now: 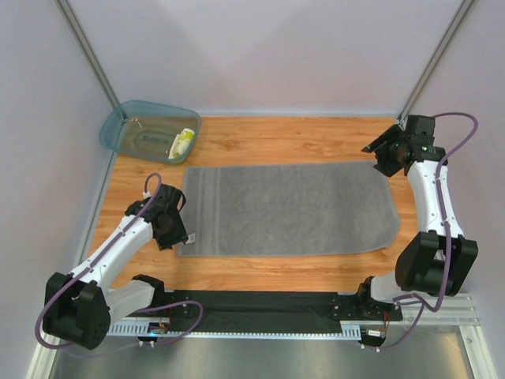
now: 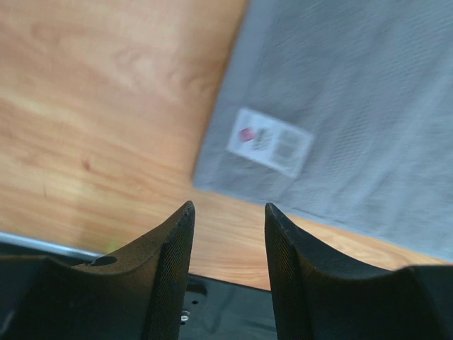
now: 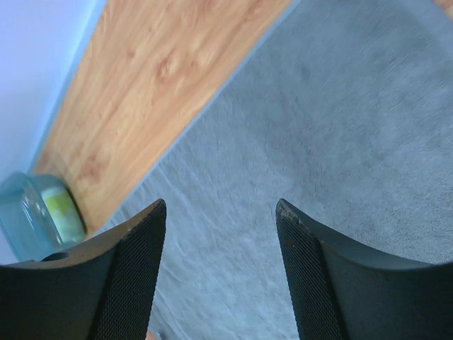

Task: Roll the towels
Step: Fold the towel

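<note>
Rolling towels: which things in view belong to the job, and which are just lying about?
Belongs to the job:
- grey towel, spread flat
- yellow-and-white cloth, lying in the teal tub

Just lying about:
- teal tub itself
- black strip by the arm bases

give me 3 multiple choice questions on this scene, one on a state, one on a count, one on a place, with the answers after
1. The large grey terry towel on the wooden table is: A rolled up; B spread flat; C bunched in a heap.
2. How many white tags show on that towel? A one; B none; C three.
3. The small yellow-and-white patterned cloth lies: A on the towel; B on bare wood; C in the translucent teal plastic tub.

Answers:
1 B, it lies open and flat across the middle of the table.
2 A, a single tag sits by its near-left corner.
3 C, it shows inside the tub at the table's far left corner.
</note>
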Available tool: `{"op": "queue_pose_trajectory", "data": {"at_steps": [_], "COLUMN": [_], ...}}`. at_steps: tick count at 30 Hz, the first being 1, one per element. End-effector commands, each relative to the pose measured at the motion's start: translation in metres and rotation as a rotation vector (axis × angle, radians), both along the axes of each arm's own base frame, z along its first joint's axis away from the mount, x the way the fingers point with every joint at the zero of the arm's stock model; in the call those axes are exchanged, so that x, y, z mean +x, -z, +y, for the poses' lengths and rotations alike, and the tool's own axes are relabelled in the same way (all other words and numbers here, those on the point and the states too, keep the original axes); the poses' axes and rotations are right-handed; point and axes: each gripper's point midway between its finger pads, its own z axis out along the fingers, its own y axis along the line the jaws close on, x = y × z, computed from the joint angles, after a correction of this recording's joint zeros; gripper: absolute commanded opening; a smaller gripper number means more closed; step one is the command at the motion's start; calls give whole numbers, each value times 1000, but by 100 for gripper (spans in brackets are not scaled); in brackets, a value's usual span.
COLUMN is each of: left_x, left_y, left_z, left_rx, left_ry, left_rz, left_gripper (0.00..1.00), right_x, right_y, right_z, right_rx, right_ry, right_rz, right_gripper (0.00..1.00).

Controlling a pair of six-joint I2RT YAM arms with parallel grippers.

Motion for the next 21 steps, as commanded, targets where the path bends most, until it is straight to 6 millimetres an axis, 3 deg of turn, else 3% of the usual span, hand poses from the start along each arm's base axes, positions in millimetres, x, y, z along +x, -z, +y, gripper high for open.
{"op": "queue_pose_trajectory", "data": {"at_steps": [1,4,8,15,21], "left_x": [5,1,-3,-10,-15], "left_y": [2,12,24,49,58], "left_z": [1,4,7,4,-2], "left_rx": [-45,-33,-6,-19,-55], "left_ry": [-94,-103,-108,-101,-98], "left_rz": [-85,-59,-12,48,56], "left_gripper": [51,52,54,54,53], "right_x": [-15,-33,-50,-61,-69], "right_y": [13,21,26,22,24], "right_z": [35,46,36,25,14], "right_rx": [-31,-53,-129,-191,-177], "right_ry": [-124,-171,-179,-168,-138], "right_rz": [10,26,74,110,128], "right_gripper": [65,65,65,65,65]}}
